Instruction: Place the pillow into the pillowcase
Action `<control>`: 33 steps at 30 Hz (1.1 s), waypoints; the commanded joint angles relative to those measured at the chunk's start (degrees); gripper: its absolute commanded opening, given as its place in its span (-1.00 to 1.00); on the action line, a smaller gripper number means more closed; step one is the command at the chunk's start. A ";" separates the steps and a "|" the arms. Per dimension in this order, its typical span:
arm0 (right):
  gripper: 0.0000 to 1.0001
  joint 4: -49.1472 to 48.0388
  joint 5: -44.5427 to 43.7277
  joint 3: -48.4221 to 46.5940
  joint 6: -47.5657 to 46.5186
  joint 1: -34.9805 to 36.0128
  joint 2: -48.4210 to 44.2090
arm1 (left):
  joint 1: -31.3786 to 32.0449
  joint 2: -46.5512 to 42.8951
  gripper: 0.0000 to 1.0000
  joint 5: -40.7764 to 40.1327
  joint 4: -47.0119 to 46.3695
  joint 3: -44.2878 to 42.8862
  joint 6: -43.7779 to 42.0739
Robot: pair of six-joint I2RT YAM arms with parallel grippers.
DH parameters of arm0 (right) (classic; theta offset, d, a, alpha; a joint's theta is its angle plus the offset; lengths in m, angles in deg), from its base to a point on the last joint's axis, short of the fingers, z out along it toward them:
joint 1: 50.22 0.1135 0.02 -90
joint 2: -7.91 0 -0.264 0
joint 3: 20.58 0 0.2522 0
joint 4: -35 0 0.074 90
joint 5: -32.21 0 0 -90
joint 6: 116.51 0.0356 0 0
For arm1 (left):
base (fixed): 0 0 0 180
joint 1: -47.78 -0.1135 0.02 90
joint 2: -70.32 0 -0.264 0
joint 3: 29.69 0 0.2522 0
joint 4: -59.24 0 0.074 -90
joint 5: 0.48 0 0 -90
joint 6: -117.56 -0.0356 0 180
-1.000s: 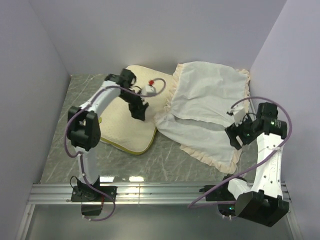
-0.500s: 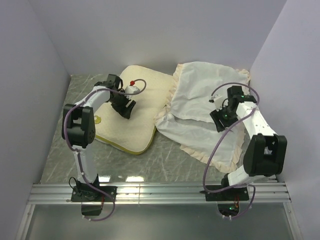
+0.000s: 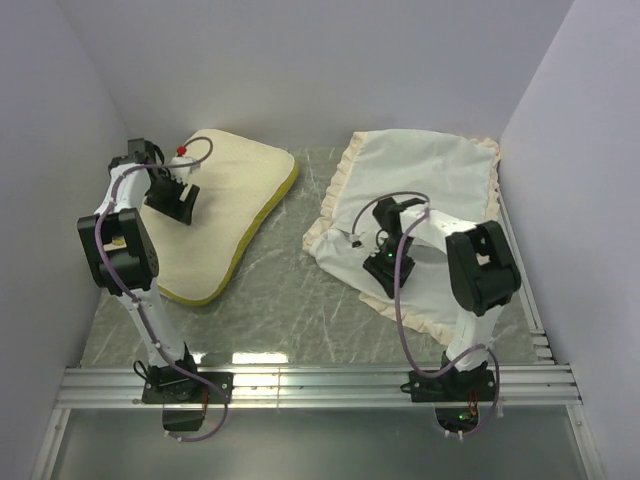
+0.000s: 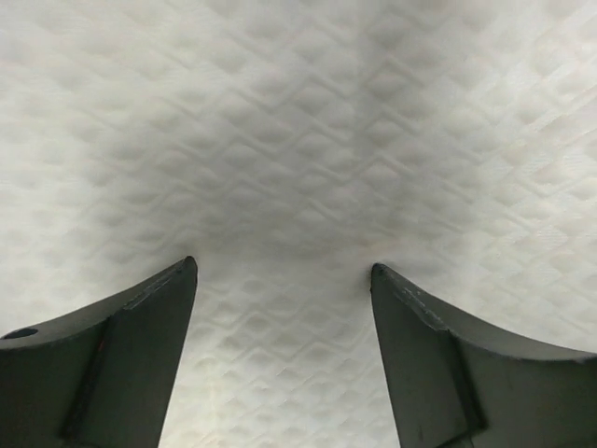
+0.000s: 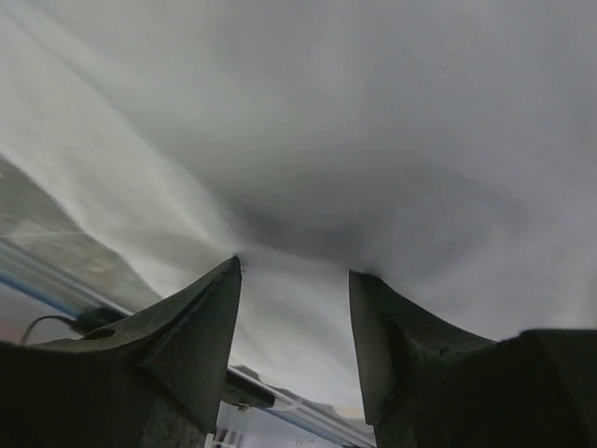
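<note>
The pillow (image 3: 235,190) lies flat on the left half of the table (image 3: 300,290), close to the left wall (image 3: 70,150), with its bright yellow edge band turned toward the middle. The pillowcase (image 3: 430,175) lies crumpled on the right half, white face up, its ruffled trim showing along the left, right and near edges. A strip of bare table lies between them, and they do not touch.

The left arm crosses the pillow's left part and hides that edge. The left gripper (image 3: 180,208) is down on the dimpled surface with its jaws spread wide. Its fingers (image 4: 140,336) stand apart, and flat cushion shows between them.

The right arm folds over the near part of the pillowcase and covers it. The right gripper (image 3: 378,268) is down on the white cloth with its jaws partly spread. Whether any cloth is caught between them I cannot tell.

A purple cable (image 3: 402,310) loops over the cloth. A metal rail (image 3: 320,382) runs along the near edge.

Count: one pillow, one pillowcase, two arms, two grippers.
</note>
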 commanded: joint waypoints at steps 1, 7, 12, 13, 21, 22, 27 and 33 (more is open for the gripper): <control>0.13 1.87 7.40 -6.61 3.92 4.17 3.30 | 0.21 -2.83 0.62 3.39 3.20 -6.07 -2.77; 0.10 0.82 22.87 -24.10 12.97 9.27 12.53 | 0.56 -6.27 0.71 13.34 6.11 -6.26 0.81; 0.13 -6.55 27.54 -34.04 21.76 9.02 14.65 | 1.52 -6.80 0.99 14.48 -6.43 -4.76 14.06; 0.15 -6.48 27.54 -36.58 22.81 8.75 14.47 | 2.66 -5.67 0.99 14.31 -7.77 -5.20 15.58; 0.55 -9.63 15.79 -33.62 22.22 0.15 2.88 | 12.07 9.26 0.99 -1.67 -12.44 -16.53 21.74; 0.55 -9.81 8.98 -31.96 19.16 -1.34 1.74 | 12.25 12.68 0.99 -4.47 -12.09 -18.80 21.92; 0.55 -9.72 -5.22 -26.25 10.71 -6.36 2.69 | 14.09 20.26 0.99 -11.26 -11.91 -19.89 21.31; 0.50 -13.33 -11.57 -26.57 8.49 -17.06 9.27 | 14.01 17.90 0.96 -9.87 -14.98 -12.24 18.23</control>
